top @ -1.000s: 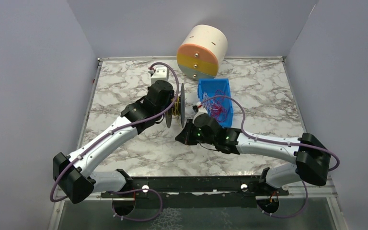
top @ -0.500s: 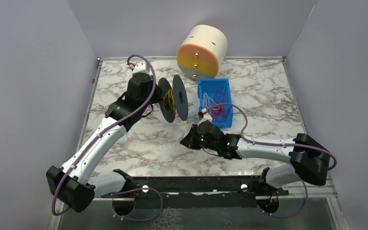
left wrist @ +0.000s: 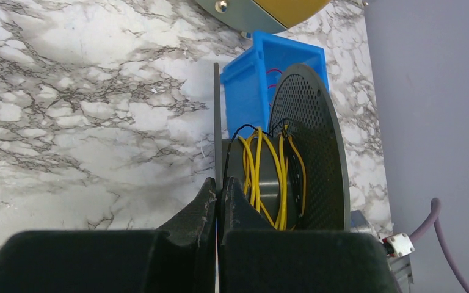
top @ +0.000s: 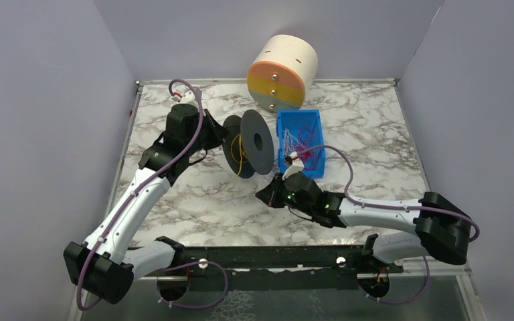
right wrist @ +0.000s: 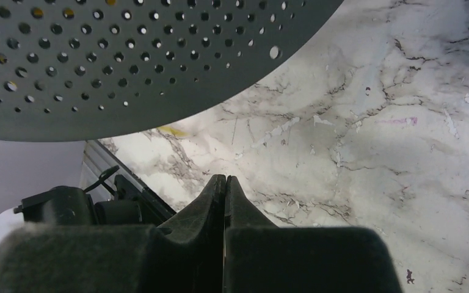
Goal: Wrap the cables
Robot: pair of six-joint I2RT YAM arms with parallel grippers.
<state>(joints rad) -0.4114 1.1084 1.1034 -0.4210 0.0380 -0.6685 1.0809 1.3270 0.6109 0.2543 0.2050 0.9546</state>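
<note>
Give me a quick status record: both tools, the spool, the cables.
left tool: shut on one flange of the spool
spool: flanges upright
yellow cable: several turns around the hub
loose cables: tangled in the blue bin
right tool: shut, nothing visible in it, beside the spool's flange

Top camera: I look down from above and behind the arm bases, whole counter (top: 375, 134) in frame. Left wrist camera: close, facing out past the left gripper (left wrist: 218, 189) at the spool (left wrist: 305, 152). Right wrist camera: even closer, the same spool's perforated disc overhead.
</note>
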